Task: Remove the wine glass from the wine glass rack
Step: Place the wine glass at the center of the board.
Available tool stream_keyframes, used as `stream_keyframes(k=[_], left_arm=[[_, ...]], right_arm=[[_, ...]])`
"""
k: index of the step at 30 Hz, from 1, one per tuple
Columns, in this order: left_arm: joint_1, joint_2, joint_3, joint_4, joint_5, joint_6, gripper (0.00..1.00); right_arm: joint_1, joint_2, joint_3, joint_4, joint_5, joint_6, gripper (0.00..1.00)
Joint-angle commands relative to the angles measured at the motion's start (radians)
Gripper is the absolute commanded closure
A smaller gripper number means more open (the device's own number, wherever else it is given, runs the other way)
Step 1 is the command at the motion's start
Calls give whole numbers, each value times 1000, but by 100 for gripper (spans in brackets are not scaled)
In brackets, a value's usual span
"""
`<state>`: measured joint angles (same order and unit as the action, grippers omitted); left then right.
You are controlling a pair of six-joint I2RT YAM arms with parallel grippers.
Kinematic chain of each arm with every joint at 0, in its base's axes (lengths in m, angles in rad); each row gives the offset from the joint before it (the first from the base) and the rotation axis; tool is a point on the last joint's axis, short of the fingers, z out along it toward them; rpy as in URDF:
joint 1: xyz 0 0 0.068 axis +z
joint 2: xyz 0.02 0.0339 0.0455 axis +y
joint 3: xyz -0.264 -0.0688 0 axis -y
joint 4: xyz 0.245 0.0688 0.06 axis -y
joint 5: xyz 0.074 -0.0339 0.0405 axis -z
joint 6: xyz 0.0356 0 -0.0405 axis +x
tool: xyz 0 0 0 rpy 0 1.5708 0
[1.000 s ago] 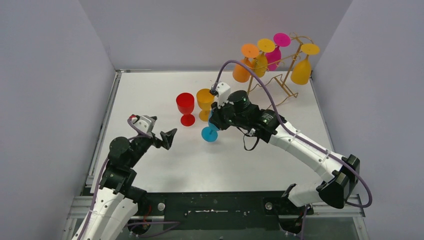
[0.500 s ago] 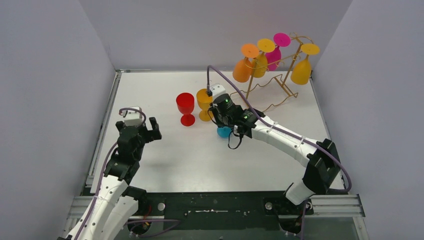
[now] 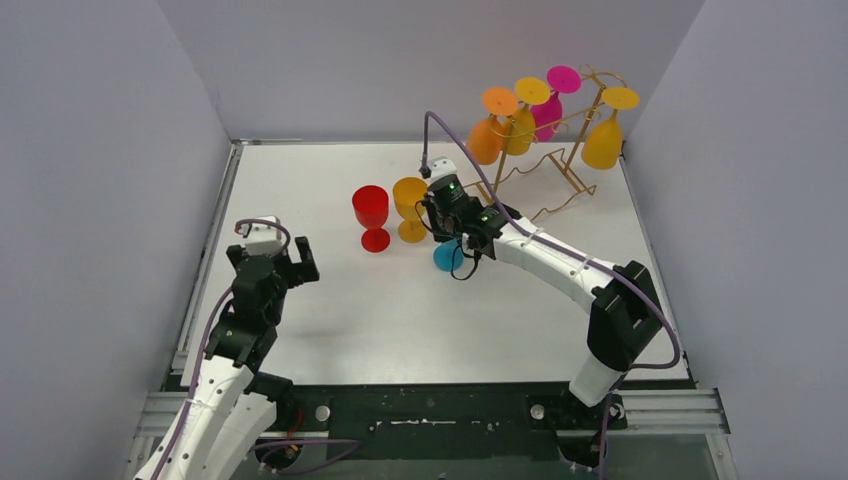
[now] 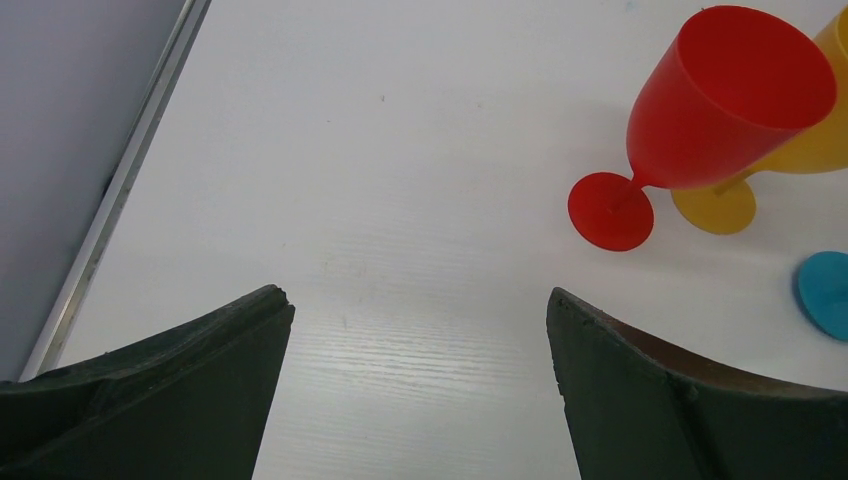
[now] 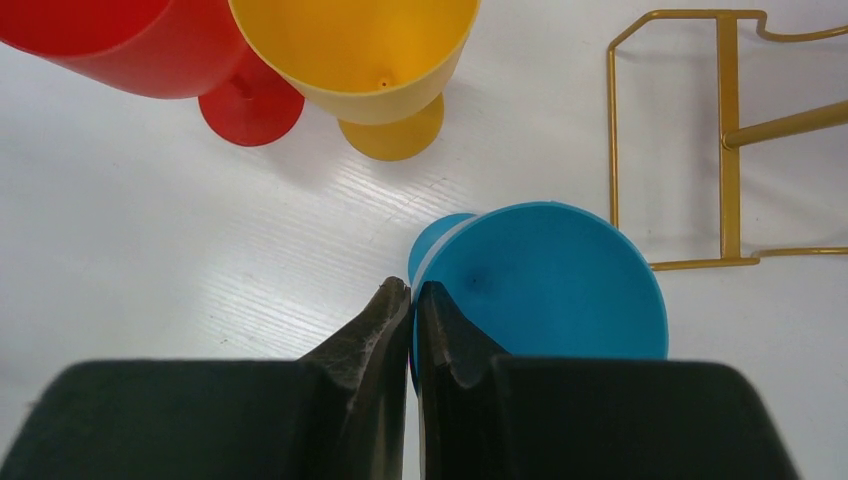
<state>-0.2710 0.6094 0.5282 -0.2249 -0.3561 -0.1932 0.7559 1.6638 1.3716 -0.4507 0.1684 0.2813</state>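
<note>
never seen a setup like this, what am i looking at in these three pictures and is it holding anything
Two robot arms are bolted at the near edge of a table. The wide picture comes from a camera above and behind them; the other two come from a camera on each wrist. The left gripper is open and empty. The right gripper pinches the rim of a blue glass. A red glass and a yellow glass stand on the table. At the back a gold rack carries four more glasses hanging upside down.
</note>
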Motion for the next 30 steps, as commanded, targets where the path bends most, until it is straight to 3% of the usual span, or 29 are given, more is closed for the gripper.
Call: stream_keyframes(k=[1,14,30], left_arm=[[4,-12,26,19,-13,28,3],[4,-19,21,12,-23,41,3],[4,-7,18,15,-8,50,3]], right_arm=[[5,27,80,-11,20,0,100],[-8,104,128,-13,84,-13,100],[-10,198,231,-8,30,-29,97]])
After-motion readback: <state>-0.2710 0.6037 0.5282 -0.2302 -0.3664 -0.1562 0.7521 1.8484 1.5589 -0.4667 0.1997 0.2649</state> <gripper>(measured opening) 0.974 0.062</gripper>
